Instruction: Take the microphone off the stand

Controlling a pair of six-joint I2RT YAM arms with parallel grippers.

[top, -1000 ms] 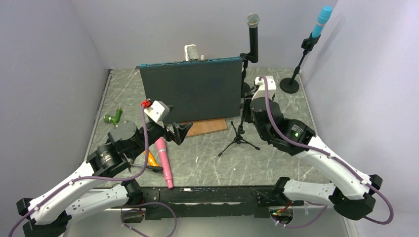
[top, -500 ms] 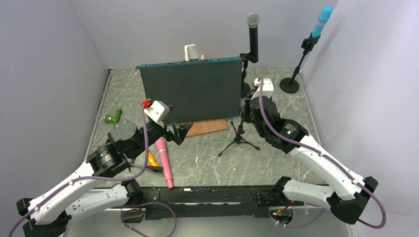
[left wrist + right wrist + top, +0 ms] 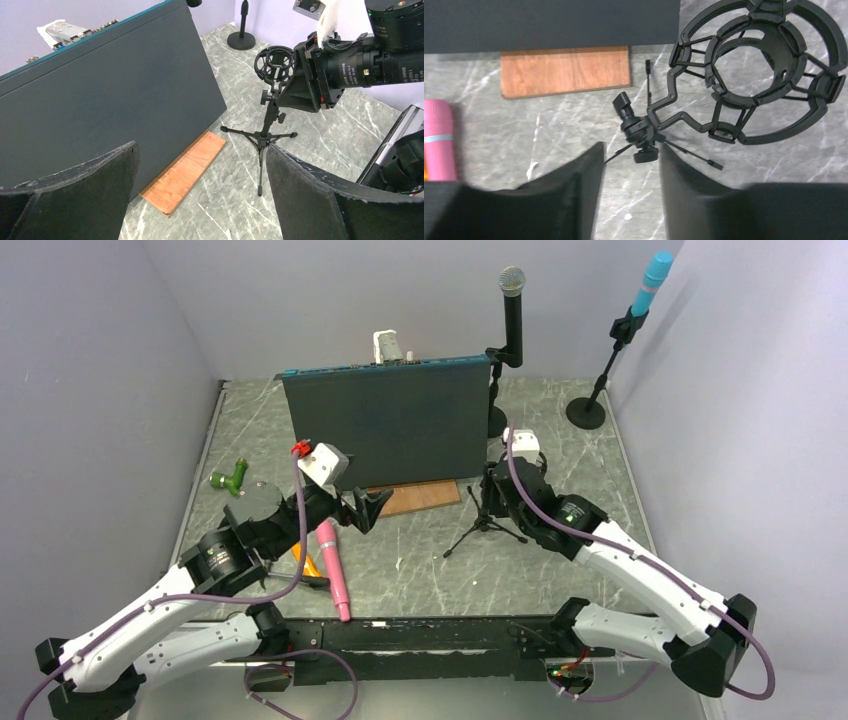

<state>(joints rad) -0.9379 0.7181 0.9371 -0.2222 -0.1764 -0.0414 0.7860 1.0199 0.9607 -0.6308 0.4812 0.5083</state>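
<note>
The right pincer [image 3: 630,150] hangs at the neck of the small tripod stand [image 3: 270,117]. Its jaws are parted only narrowly; the stand's swivel knob shows in the gap, pinched by neither finger as far as the wrist view tells, so it holds nothing. The shock mount [image 3: 730,136], just beyond that pincer and to its right, is an empty ring. The left pincer [image 3: 201,147] is spread wide and empty, aimed across the counter [image 3: 420,555] at the same stand and well apart from it. 1 pink microphone [image 3: 332,570] lies flat on the counter just on the near side of the left pincer and to its left, its long axis running back alongside that forearm; the left arm is far nearer to it. Judging from the empty mount, this is likely the microphone meant, and it is already out of the stand. 2 others stand upright in clips on their own stands: a black microphone [image 3: 513,315] well beyond the right pincer and a blue microphone [image 3: 652,285] farther to its right. Both are closer to the right arm, and either would probably lift out along its near-vertical axis.
</note>
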